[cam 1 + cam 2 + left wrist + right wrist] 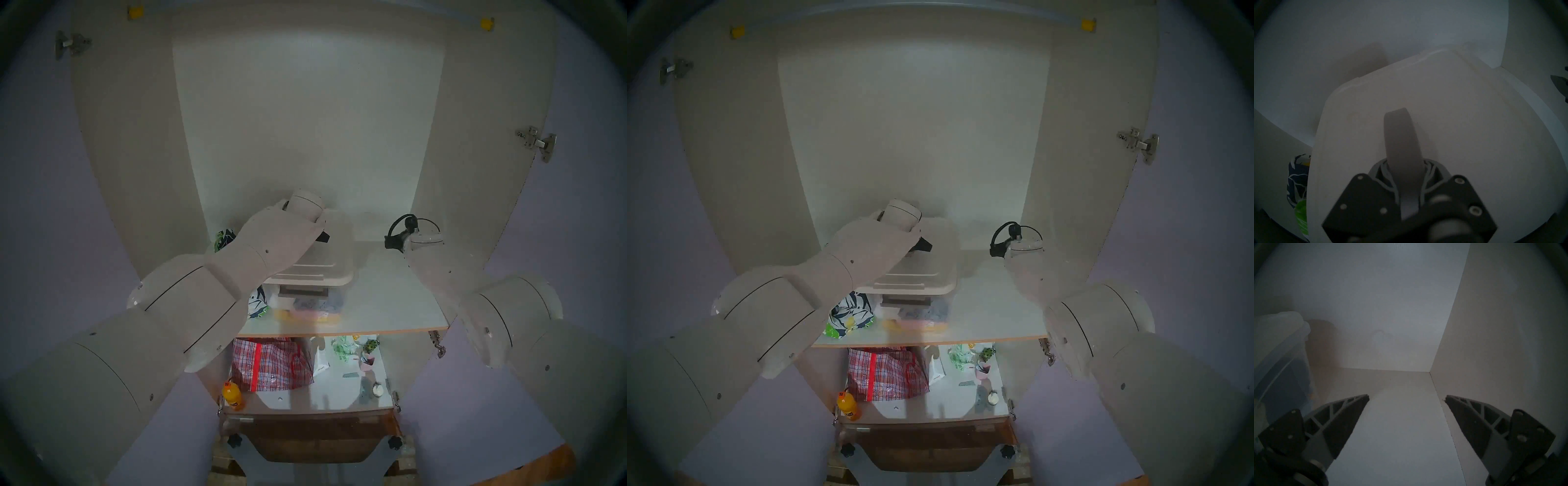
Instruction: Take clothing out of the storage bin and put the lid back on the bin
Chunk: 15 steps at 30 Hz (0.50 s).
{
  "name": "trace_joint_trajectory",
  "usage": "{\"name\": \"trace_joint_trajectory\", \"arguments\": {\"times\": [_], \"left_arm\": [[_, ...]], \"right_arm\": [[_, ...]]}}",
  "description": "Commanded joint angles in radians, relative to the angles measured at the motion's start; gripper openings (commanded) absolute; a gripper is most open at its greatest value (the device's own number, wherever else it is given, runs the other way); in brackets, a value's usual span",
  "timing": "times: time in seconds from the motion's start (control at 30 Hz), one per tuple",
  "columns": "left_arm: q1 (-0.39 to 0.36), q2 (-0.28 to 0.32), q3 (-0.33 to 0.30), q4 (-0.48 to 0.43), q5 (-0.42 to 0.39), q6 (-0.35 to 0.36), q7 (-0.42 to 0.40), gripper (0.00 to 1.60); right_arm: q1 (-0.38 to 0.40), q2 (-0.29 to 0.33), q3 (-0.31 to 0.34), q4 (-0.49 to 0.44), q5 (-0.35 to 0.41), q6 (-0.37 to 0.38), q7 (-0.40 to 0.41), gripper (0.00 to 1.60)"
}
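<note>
I have the left gripper clamped on the grey handle at the middle of the white lid, jaws nearly together around it. In the head view the lid sits centre frame, over the clear storage bin on the upper shelf. It looks tilted rather than seated: its near edge overhangs the bin's front latch and its right rim rides high. In the left wrist view the handle's long axis runs straight up the frame away from the gripper, in line with the lid's length. The printed clothing is out of the bin, lying on the shelf just left of it, lower left of the lid. The right gripper hangs open and empty above bare shelf, right of the bin and well apart from it. My judgement: the left arm does the seating; squaring the lid's rim to the bin's is what matters next.
</note>
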<state>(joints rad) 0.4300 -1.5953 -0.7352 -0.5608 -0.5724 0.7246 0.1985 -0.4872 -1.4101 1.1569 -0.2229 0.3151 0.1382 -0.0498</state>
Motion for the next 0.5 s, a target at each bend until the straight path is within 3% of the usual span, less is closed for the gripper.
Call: {"name": "trace_joint_trajectory", "arguments": {"times": [0.0, 0.27, 0.47], "left_arm": [[-0.055, 0.025, 0.011, -0.055, 0.017, -0.048, -0.044, 0.0], [-0.06, 0.051, 0.054, -0.073, 0.021, -0.059, -0.156, 0.0], [-0.085, 0.004, -0.022, 0.019, -0.023, -0.026, -0.125, 0.0]], "right_arm": [[0.033, 0.001, 0.002, -0.018, -0.001, -0.017, -0.002, 1.6], [0.034, 0.001, 0.006, -0.017, -0.005, -0.018, -0.002, 1.6], [0.034, 0.0, 0.009, -0.017, -0.008, -0.018, -0.001, 1.6]]}}
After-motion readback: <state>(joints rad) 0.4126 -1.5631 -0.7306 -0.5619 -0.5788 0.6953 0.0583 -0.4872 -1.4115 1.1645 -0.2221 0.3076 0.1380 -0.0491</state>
